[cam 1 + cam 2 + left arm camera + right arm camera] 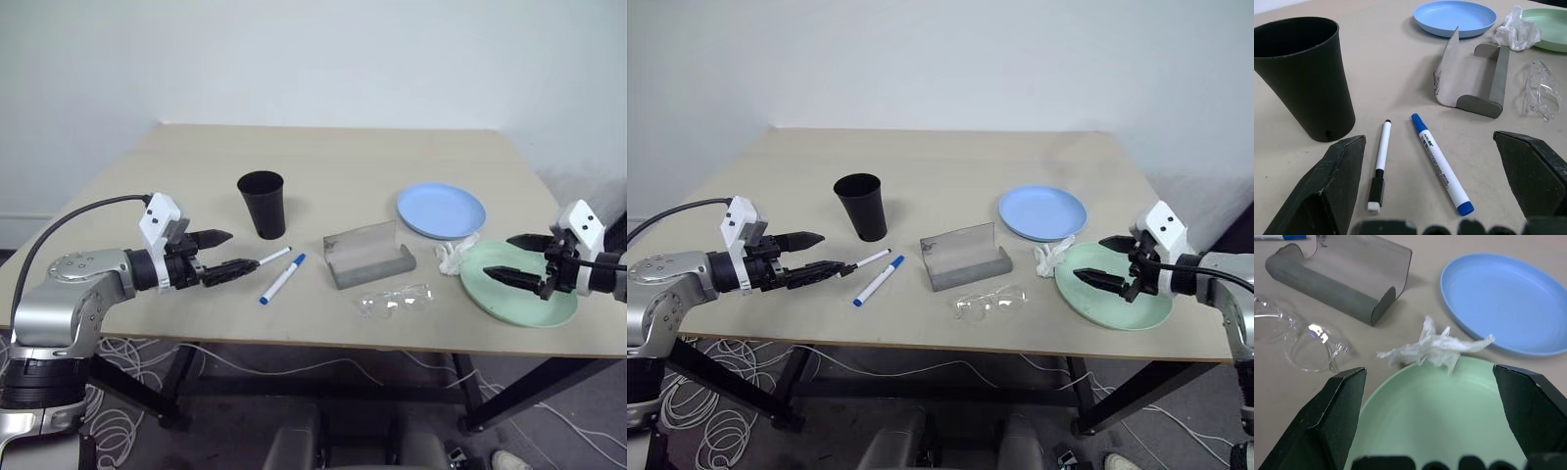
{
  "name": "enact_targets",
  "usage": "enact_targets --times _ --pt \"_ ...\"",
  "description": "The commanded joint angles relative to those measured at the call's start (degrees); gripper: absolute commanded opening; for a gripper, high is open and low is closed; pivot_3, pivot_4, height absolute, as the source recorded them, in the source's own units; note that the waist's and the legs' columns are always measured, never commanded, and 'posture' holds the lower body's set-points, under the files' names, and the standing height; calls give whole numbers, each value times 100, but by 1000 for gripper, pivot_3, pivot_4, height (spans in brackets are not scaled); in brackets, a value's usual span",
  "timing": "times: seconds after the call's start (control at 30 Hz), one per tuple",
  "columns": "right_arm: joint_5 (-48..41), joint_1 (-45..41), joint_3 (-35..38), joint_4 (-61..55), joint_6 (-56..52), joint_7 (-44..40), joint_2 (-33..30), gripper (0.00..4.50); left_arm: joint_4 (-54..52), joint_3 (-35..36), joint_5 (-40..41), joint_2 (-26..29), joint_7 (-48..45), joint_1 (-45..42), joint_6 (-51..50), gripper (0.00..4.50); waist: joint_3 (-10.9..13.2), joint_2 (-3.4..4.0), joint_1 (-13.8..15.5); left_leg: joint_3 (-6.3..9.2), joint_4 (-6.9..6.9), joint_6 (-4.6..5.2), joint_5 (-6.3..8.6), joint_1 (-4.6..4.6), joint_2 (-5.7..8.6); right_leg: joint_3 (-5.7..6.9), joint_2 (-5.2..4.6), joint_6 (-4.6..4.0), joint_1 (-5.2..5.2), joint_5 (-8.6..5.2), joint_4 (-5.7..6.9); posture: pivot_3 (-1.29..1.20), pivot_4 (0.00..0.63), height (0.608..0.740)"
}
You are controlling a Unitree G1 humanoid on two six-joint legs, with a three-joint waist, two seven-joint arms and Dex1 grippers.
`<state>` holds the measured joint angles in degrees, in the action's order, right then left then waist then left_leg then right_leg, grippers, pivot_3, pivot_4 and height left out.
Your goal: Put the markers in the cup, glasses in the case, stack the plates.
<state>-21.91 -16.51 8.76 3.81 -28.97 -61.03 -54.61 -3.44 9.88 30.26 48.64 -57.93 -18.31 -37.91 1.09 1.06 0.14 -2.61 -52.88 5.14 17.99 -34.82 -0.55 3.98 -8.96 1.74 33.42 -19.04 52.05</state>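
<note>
Two markers lie side by side on the table: the black-capped one (272,257) and the blue-capped one (282,278). My left gripper (243,250) hovers open just left of them, its lower fingertip close to the black-capped marker's end. The black cup (262,203) stands upright just behind them. The grey case (367,255) sits mid-table with its lid raised, and the clear glasses (395,300) lie in front of it. The light blue plate (441,210) rests behind the mint green plate (514,284). Over the green plate's left part my right gripper (498,256) is open and empty.
A crumpled white tissue (455,255) lies against the green plate's rim, between the two plates and the case. The table's (323,157) far half is bare. The green plate sits near the table's front right edge.
</note>
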Motion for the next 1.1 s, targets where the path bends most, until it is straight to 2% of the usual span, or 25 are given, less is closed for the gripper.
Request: enact_targets --times 0.03,0.37,0.67,0.87,1.1 --pt "-135 44 240 -223 -39 38 6 4500 -127 194 73 75 20 32 -3 4441 0 0 0 0 0 0 0 0 0 0 0 0 0 0 0 0 0 629" --pt "-222 331 524 -290 -228 75 -103 4500 -122 104 67 -23 128 -41 -50 4441 0 0 1 1 -1 -2 4 0 -2 1 0 0 0 0 -1 0 0 629" --pt "-86 224 539 -306 -301 450 -20 4500 -133 10 -4 -226 268 -99 30 4441 -1 0 1 0 -2 -2 4 0 -4 2 0 0 0 0 0 0 0 629" --pt "6 10 440 7 -231 552 -43 4500 -533 115 88 -229 455 114 -156 4441 -1 2 1 -1 -3 -3 5 0 -4 -1 0 -5 1 3 -1 0 0 629" --pt "306 -213 489 779 -448 1164 10 4500 -1015 263 229 -405 734 577 -339 4441 -4 4 11 0 -4 -3 6 -2 -3 2 -2 -6 1 3 0 0 0 629"
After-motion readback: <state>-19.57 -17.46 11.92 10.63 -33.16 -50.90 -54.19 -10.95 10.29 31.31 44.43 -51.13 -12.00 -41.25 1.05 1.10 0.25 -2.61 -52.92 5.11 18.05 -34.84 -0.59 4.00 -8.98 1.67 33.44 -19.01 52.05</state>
